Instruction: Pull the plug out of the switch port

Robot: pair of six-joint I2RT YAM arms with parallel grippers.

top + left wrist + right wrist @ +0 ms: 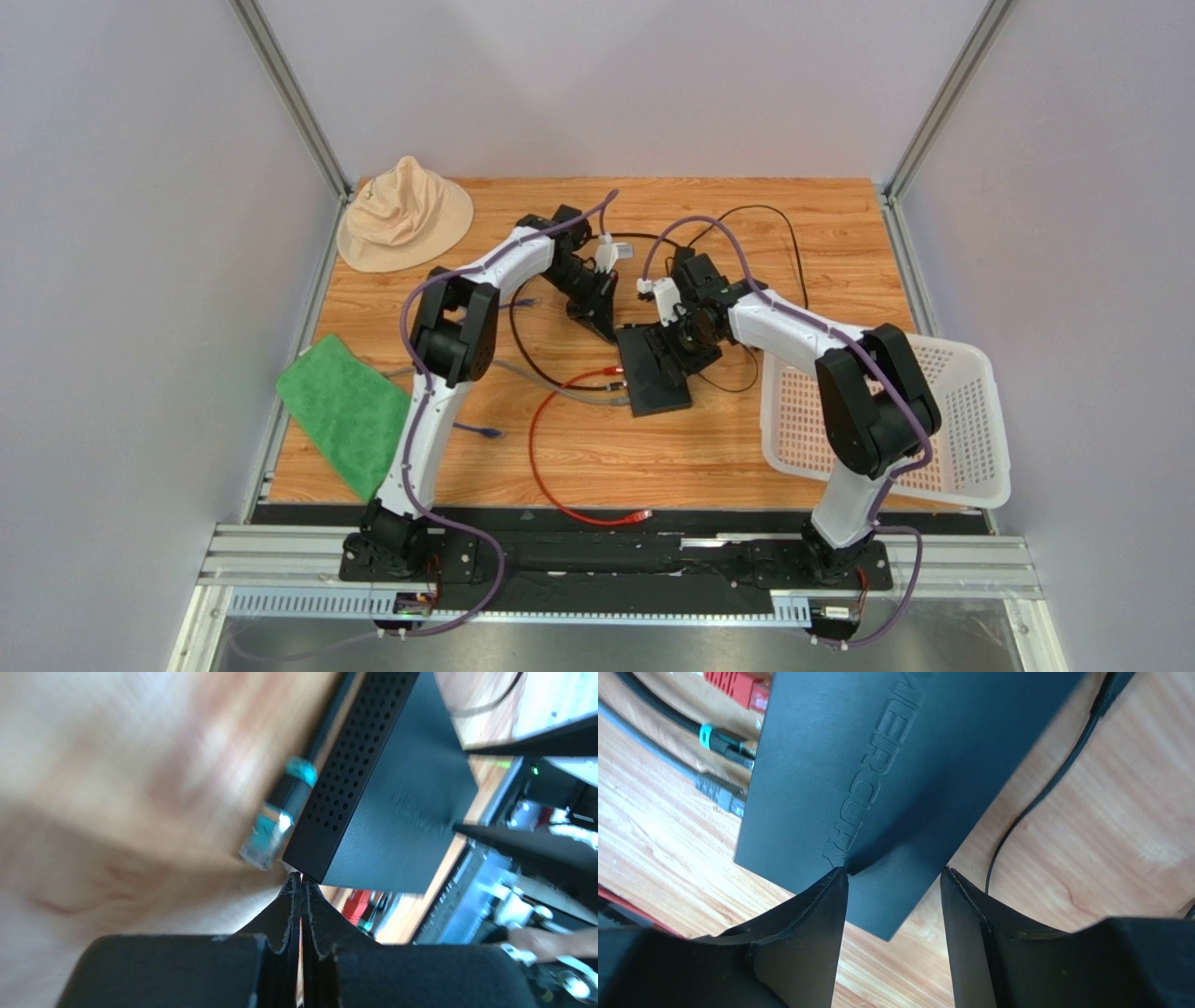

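Observation:
The switch is a flat matte-black box at the table's middle; it also shows in the left wrist view and the right wrist view. Red, teal-banded black and grey plugs meet its left edge. My left gripper is shut and empty, its tips at the switch's back-left corner. A teal-banded plug lies beside the vented side. My right gripper is open over the switch's near corner, one fingertip over its top face.
A tan hat lies at the back left, a green cloth at the left edge, a white basket at the right. A red cable loops toward the front edge; a black cable loops behind the switch.

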